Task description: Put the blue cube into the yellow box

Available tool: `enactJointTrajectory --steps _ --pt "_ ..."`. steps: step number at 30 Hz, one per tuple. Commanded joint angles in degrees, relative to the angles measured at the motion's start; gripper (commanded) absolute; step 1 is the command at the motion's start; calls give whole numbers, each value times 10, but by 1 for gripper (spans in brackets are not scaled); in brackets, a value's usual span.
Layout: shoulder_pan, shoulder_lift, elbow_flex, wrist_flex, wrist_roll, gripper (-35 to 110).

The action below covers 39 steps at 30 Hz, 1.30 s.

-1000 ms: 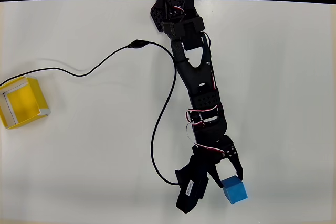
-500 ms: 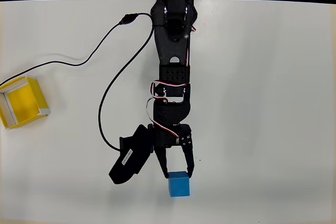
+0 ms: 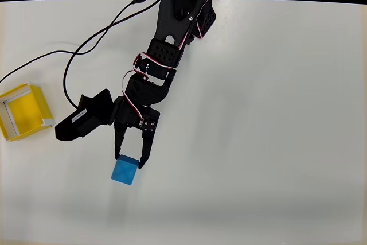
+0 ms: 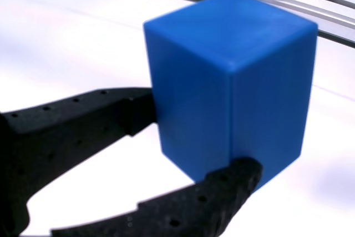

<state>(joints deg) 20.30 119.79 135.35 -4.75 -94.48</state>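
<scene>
Cube transport is well under way: within the last second I have swung the arm from the right part of the white table [image 3: 275,113] across to left of centre in the overhead view, and the blue cube [image 3: 125,170] has come along. The gripper [image 3: 129,161] is clamped on it, black fingers [image 4: 111,116] pressed against two opposite faces in the wrist view. The yellow box [image 3: 24,111] sits at the left edge, untouched and well apart from the cube. I judge the grasp secure; what remains is more leftward travel, then release over the box.
</scene>
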Motion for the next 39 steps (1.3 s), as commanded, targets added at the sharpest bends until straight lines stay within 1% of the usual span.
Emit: enactJointTrajectory --steps 1,6,9,15,21,26,39 --pt "74 91 15 -6 -12 18" --pt "152 104 35 6 -16 18" --pt "196 91 36 -4 -14 18" --pt "265 33 17 -47 -1 19" --pt "314 -64 -48 -72 4 19" --pt "337 -146 -128 -73 7 19" --pt "334 -286 -302 -73 -3 19"
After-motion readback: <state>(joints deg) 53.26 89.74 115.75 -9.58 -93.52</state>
